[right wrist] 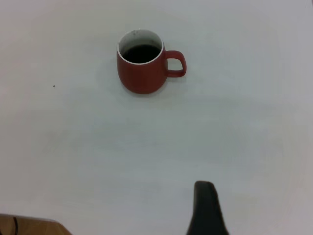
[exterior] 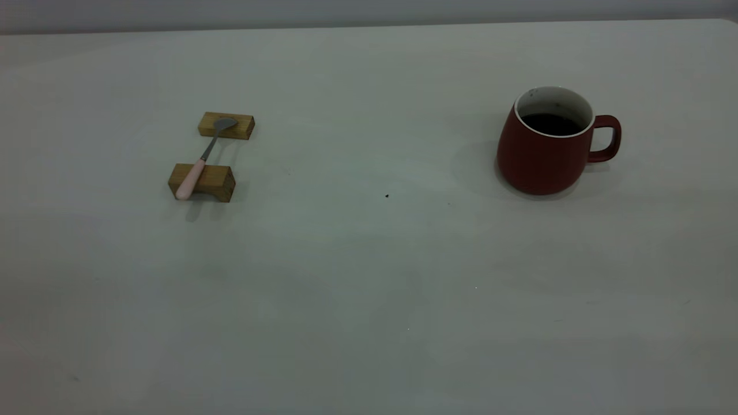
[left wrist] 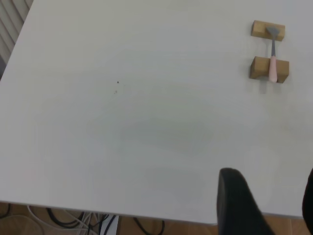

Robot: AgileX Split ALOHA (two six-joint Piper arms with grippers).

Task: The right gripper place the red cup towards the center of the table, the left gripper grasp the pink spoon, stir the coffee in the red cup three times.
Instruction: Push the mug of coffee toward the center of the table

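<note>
A: Quick pass, biggest first. What's the large plain off-white matte table (exterior: pixel 369 300) got on it?

B: On my right side the rounded dark-red ceramic cup (exterior: pixel 542 147) with white interior, upright, loop handle pointing away from the centre. Dark, nearly black coffee (exterior: pixel 550 124) sits well below the rim, so I judge sliding it inward carries little spill risk.

A: Left side?

B: Two small wooden blocks (exterior: pixel 202 181), set apart. The slim pink-handled spoon with grey metal neck and bowl (exterior: pixel 204 153) bridges them: handle on the near block, bowl on the far block (exterior: pixel 226 125). I read that as deliberate, since it lifts the neck off the table so fingers can get under it.

A: Grippers?

B: Neither shows in the exterior view. Left gripper (left wrist: pixel 266 205): black fingers visible in its wrist view with a wide gap between, so spread, holding nothing, well apart from the spoon. Right gripper (right wrist: pixel 208 210): only one dark finger in view; it's open, holding nothing. It's well short of the cup.

A: Progress?

B: Nothing started, I'd say. Cup goes to centre first.
</note>
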